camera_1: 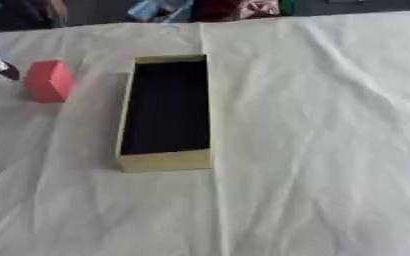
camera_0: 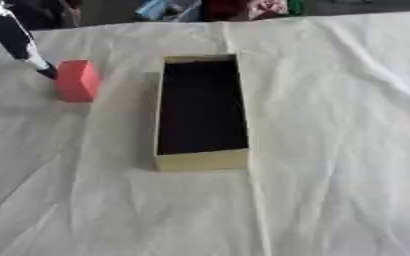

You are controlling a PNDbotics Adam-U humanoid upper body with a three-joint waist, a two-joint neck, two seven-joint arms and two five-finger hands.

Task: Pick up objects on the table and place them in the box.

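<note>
red block [camera_0: 76, 80] stands upright on the white cloth [camera_0: 331, 150], left of the box [camera_0: 201, 161] and apart from it, a strip of bare cloth between them. my left hand [camera_0: 29, 56] comes in from the upper left corner; its dark tip sits at the block's upper left edge, touching or just short of it, i cannot tell which. only that one slim part of the hand shows, so i cannot tell whether the fingers are spread or closed. right hand is in neither view. block reads as a plain solid with flat faces and squared corners, likely light and stiff, foam or wood by my guess, not fragile; the faces look matte, so i expect little slip. best hold, as i judge it, is across the two broad side faces near the middle, thumb on one, fingers on the other. standing tall on soft cloth it may tip if nudged high up. box is long, narrow, open on top, dark inside, low pale walls; nothing visible in it. the near-left wall is the edge to clear, so carry high, then lower in lengthwise. open cloth on all sides, wrinkles only; clutter sits past the far edge.
</note>
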